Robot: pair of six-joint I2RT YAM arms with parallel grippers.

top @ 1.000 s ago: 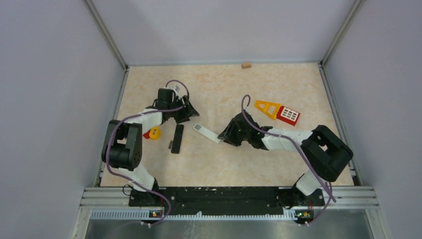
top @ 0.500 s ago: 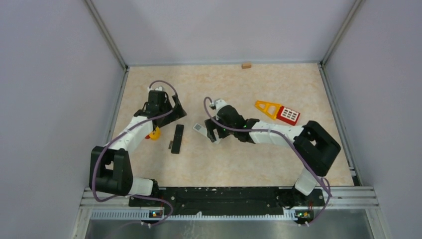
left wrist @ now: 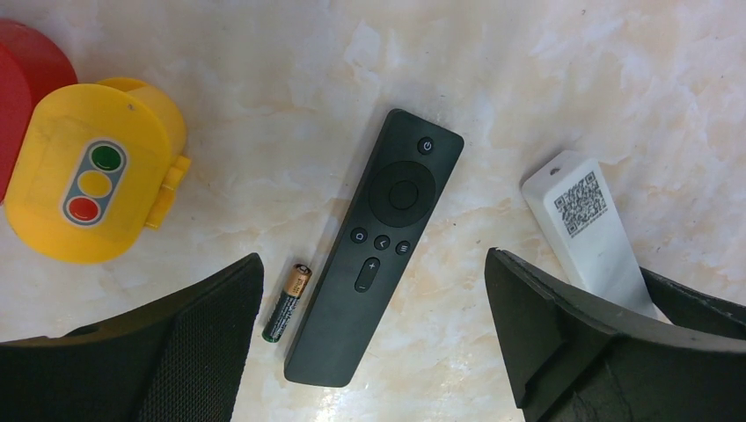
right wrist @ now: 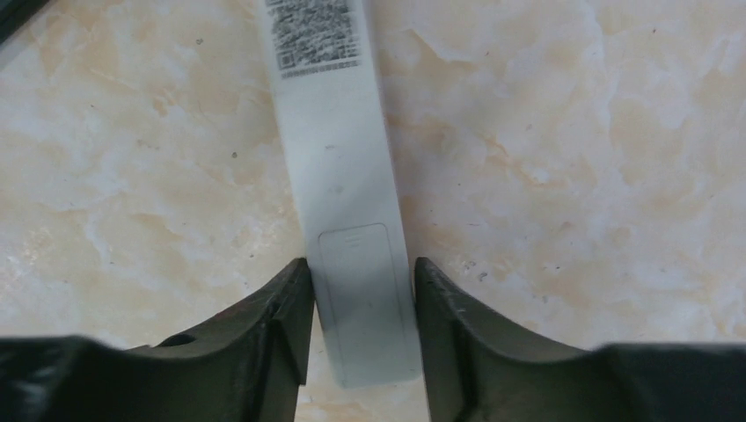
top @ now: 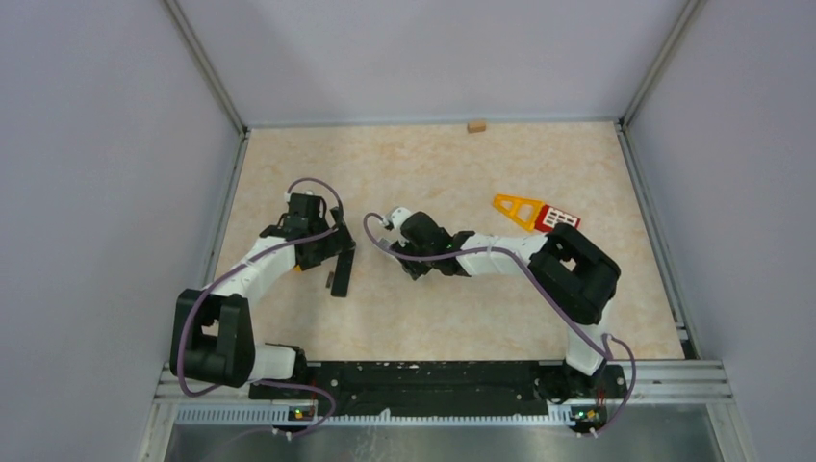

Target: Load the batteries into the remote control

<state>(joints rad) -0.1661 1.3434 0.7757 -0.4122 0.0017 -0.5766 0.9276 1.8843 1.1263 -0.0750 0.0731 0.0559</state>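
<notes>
Marbled table [top: 462, 308] lies under both your arms. Your left gripper [left wrist: 371, 264] hangs wide open over the black remote [left wrist: 378, 242]. One battery [left wrist: 288, 303] lies just beside that remote. Your right gripper [right wrist: 361, 272] pinches the white remote [right wrist: 339, 176] on both sides. Far back sits a small tan block [top: 475, 126].

Left arm [top: 252, 274] & right arm [top: 500, 258]: white links, blk joints, purple cables [top: 313, 181]; jaws matte blk, textured inside.

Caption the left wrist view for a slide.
Open left gripper over a face-up black remote, one battery beside it, a white remote lying label-up to one side.
</notes>
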